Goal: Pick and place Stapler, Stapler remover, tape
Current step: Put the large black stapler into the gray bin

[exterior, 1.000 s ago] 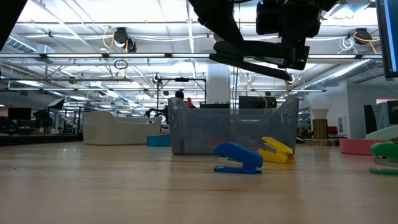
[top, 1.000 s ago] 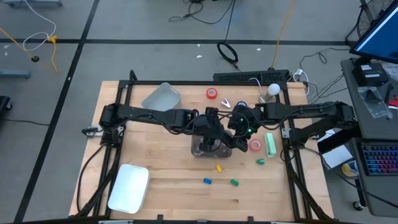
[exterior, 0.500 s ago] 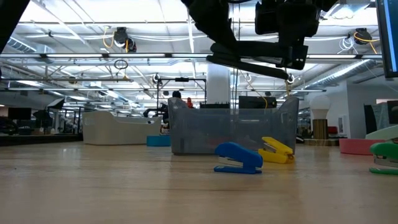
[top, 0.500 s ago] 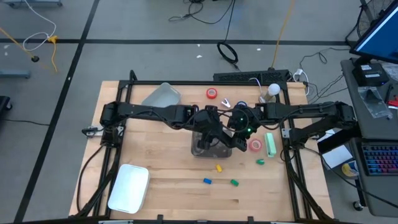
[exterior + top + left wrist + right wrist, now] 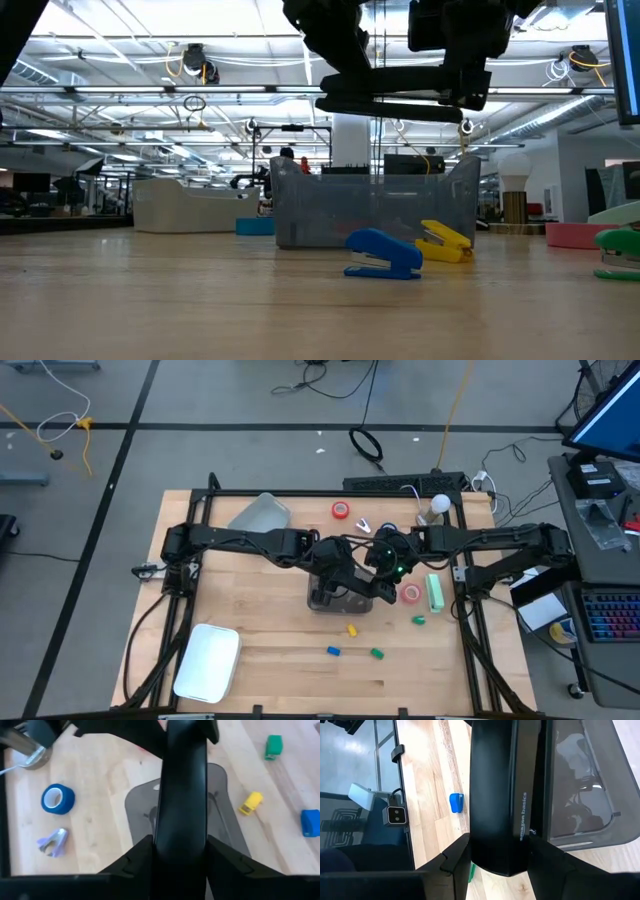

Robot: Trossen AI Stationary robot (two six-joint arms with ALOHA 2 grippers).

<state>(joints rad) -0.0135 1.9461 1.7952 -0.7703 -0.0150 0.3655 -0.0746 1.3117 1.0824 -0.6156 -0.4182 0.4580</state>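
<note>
Closing since a second ago, the left gripper (image 5: 338, 565) now clamps one end of a long black stapler (image 5: 395, 92) above the clear bin (image 5: 340, 598) at mid-table. On the other end, the right gripper (image 5: 383, 567) has its fingers pressed to the stapler's sides, so both arms hold it level over the bin. Far of the arms lie a red tape roll (image 5: 341, 510), a blue tape roll (image 5: 57, 799) and a staple remover (image 5: 53, 842). Small blue (image 5: 382, 254) and yellow (image 5: 443, 241) staplers rest near the bin.
</note>
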